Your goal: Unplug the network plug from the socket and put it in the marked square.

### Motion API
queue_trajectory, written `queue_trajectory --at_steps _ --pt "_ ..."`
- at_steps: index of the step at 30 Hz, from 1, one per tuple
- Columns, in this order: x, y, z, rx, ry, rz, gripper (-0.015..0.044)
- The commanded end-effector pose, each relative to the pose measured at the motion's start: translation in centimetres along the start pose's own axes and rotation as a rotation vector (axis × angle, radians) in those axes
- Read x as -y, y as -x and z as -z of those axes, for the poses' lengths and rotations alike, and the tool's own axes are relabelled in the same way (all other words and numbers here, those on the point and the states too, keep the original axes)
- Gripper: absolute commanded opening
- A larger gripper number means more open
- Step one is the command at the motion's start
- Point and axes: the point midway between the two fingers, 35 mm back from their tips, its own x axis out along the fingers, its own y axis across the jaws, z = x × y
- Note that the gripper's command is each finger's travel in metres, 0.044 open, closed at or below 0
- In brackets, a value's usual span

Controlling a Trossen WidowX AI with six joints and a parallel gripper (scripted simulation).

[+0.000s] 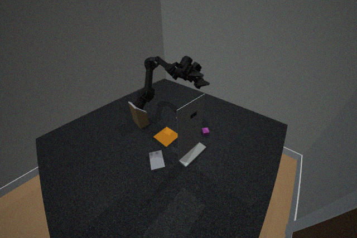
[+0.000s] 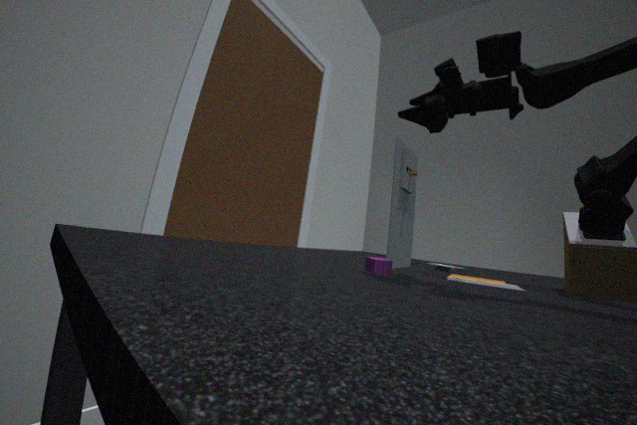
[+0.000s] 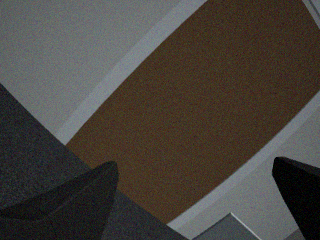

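The upright panel [image 1: 187,134] [image 2: 402,225] [image 3: 227,231] stands on the table. The yellow-orange plug [image 2: 413,172] sits in the panel's upper part and sticks out on the robot's side. Its thin tab is too small to make out. The top view hides the plug behind the panel and shows a dark opening there. The marked square is orange [image 1: 165,141] [image 2: 476,279] and lies flat between the arm's base and the panel, with a lighter patch near its far corner. My gripper [image 1: 205,79] [image 2: 405,107] [image 3: 198,168] is open and empty, above the panel and clear of the plug.
A magenta cube [image 1: 205,131] [image 2: 377,266] stands on the table beyond the panel. A white plate [image 1: 156,160] lies near the orange square. A pale slanted strip [image 1: 192,154] lies by the panel's foot. The arm's base stands on a wooden block [image 1: 139,119] [image 2: 596,271].
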Motion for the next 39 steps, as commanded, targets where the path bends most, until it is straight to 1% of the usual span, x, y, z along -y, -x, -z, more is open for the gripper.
queue_trajectory --at_steps 1,9,10,36,39 --pt "0.0 0.0 0.1 -0.001 0.004 0.001 0.0374" --pt "1.0 1.8 3.6 -0.053 0.160 0.027 0.0164" --pt "1.2 2.1 4.1 -0.060 0.181 0.030 0.0156" --pt "3.9 8.5 17.6 -0.271 0.717 0.052 0.0156" --pt "4.0 8.8 18.4 -0.284 0.746 0.050 0.0156"
